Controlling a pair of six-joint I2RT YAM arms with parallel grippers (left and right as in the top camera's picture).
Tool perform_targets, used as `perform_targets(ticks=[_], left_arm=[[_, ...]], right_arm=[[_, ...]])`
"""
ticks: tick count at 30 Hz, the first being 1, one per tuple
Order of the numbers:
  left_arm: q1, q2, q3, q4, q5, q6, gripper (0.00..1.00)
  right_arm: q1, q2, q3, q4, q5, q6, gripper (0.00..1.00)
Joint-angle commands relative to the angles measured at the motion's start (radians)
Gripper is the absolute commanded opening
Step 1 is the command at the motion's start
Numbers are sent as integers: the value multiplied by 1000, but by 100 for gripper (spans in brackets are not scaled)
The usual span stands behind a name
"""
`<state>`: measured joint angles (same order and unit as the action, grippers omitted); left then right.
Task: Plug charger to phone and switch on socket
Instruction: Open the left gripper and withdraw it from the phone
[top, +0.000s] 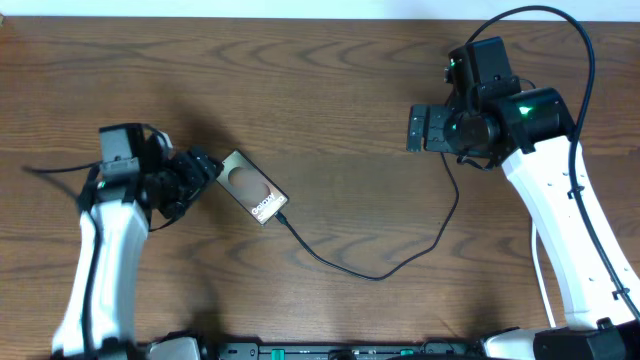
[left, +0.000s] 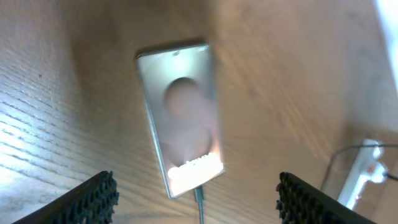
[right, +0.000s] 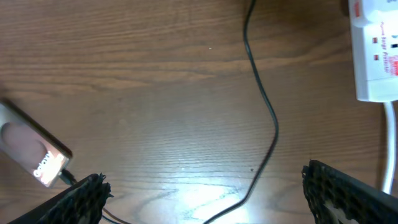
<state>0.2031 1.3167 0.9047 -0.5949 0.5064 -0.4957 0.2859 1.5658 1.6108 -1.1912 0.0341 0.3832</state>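
The phone (top: 253, 188) lies flat on the wooden table, pale oval patch facing up. It also shows in the left wrist view (left: 180, 118) and the right wrist view (right: 31, 152). The black charger cable (top: 380, 276) runs from the phone's lower end in a loop toward the right arm. Its connector tip (left: 199, 196) sits in the phone's lower edge. My left gripper (top: 207, 167) is open and empty just left of the phone (left: 199, 211). My right gripper (top: 418, 129) is open and empty (right: 211, 199) above the cable (right: 267, 112). The white socket (right: 373, 50) lies to the right and shows in the left wrist view (left: 365, 171).
The socket's thicker white cord (right: 388, 143) runs down from the strip's end. In the overhead view the right arm (top: 560, 220) covers the socket. Brown wood table (top: 330, 90) all around.
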Motion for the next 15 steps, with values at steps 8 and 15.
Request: perform_targets(ticks=[8,15], left_arm=[[5,-280,-2,-12,-16,6,93],[5,-332,-2,-15,-16,6,95]], right_arm=[[-159,-10,42,34,34,-85,99],[-390,-10,184,-16,-106,-194,99]])
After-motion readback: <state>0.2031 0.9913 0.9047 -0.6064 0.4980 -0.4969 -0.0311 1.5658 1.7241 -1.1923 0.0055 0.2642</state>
